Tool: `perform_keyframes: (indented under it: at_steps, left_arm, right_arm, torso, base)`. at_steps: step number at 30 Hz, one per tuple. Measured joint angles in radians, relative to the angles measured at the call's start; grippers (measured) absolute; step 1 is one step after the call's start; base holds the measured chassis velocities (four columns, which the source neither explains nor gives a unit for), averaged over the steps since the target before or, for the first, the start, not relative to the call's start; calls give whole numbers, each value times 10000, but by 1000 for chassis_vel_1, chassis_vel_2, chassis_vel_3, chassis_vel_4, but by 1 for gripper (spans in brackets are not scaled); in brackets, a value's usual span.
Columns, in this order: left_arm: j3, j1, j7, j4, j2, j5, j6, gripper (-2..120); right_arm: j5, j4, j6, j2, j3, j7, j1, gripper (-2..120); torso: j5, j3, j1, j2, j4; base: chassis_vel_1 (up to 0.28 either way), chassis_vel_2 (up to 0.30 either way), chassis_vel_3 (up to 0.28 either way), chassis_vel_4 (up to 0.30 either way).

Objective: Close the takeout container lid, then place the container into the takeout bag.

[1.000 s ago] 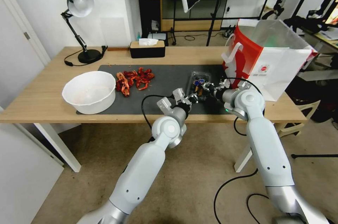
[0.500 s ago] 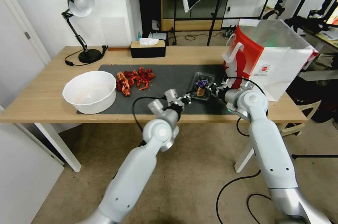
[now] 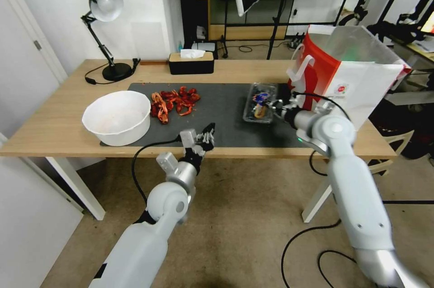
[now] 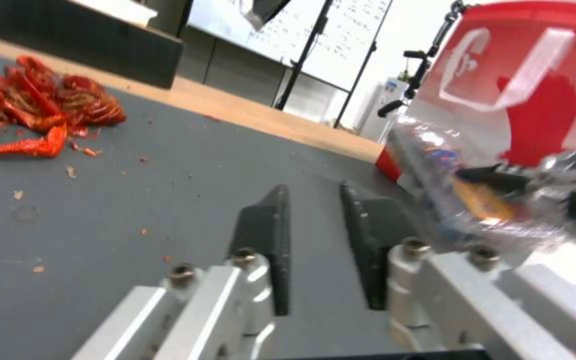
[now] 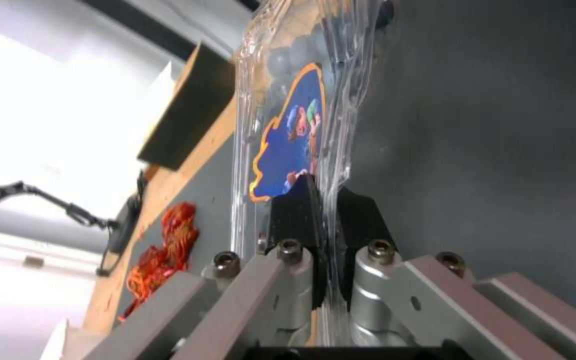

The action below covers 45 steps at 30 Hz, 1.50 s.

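The right gripper (image 3: 274, 108) pinches the rim of the takeout container (image 3: 259, 108), its dark pads (image 5: 296, 212) closed on the clear plastic, holding it above the dark mat (image 3: 226, 111) just beside the takeout bag (image 3: 348, 75). The left gripper (image 3: 209, 133) hangs near the table (image 3: 54, 125) edge, fingers slightly parted, empty.

Open mat in the middle, bag wall at right

Bare mat (image 3: 217, 111) lies between the crayfish shells (image 3: 174, 101) and takeout container (image 3: 260, 108); the takeout bag (image 3: 348, 80) blocks just right.
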Motion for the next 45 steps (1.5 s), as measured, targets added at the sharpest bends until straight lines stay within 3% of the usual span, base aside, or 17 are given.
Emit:
perform_keyframes:
  at_steps: [4, 6, 7, 11, 13, 18, 21, 27, 31, 33, 40, 45]
  left_arm:
    - [-366, 859, 197, -135, 132, 985, -689, 39]
    - [-429, 1034, 210, -177, 157, 1096, -811, 41]
    - [-613, 1396, 244, -248, 195, 1480, -1104, 50]
    - [-1037, 1962, 260, -360, 183, 2360, -1607, 62]
    - [-1384, 2400, 234, -552, 159, 2949, -1839, 74]
    - [-1795, 3031, 93, -737, 104, 3793, -2202, 86]
    - [-2182, 3757, -5, -789, -67, 4537, -2736, 99]
    - [-2384, 4208, -56, -713, -203, 4665, -3092, 100]
    - [-2539, 4422, -89, -515, -344, 4684, -3427, 100]
    - [-2544, 4426, -87, -507, -351, 4684, -3445, 100]
    - [-2585, 4442, -74, -298, -439, 4634, -3636, 100]
    - [-2542, 4446, -46, -260, -465, 4602, -3654, 100]
  right_arm:
    - [143, 296, 145, 1, 13, -253, -121, 0]
    - [153, 351, 162, 13, 0, -288, -122, 0]
    - [202, 493, 196, 42, -38, -341, -121, 0]
    - [249, 682, 242, 47, -96, -382, -75, 0]
    - [257, 783, 306, 30, -136, -458, -2, 0]
    - [208, 952, 471, -36, -191, -733, 77, 0]
    - [-579, 1153, 918, -188, -295, -1747, 153, 0]
    - [-1799, 1308, 1794, -484, -403, -2991, 457, 0]
    - [-3452, 1404, 2841, -940, -328, -3638, 1271, 0]
    - [-3521, 1405, 2878, -964, -318, -3644, 1305, 0]
    - [-5929, 709, 3634, -2025, -15, -3095, 2329, 0]
    - [-6614, 32, 3857, -2342, -25, -2730, 2670, 0]
  torso:
    - [3, 0, 0, 0, 23]
    - [1, 0, 0, 0, 25]
    - [-1, 0, -1, 0, 28]
    - [0, -1, -1, 0, 22]
    - [1, 0, 0, 0, 19]
    - [1, 1, -1, 0, 21]
    - [1, 1, -1, 0, 21]
    - [2, 1, -1, 0, 20]
    - [1, 1, -1, 0, 21]
    - [1, 1, -1, 0, 21]
    - [3, 1, 0, 0, 19]
    - [2, 1, -1, -1, 18]
  base:
    - [0, 0, 0, 0]
    - [0, 0, 0, 0]
    - [0, 0, 0, 0]
    - [0, 0, 0, 0]
    - [0, 0, 0, 0]
    - [0, 0, 0, 0]
    - [0, 0, 0, 0]
    - [0, 0, 0, 0]
    - [0, 0, 0, 0]
    - [0, 0, 0, 0]
    - [0, 0, 0, 0]
    - [0, 0, 0, 0]
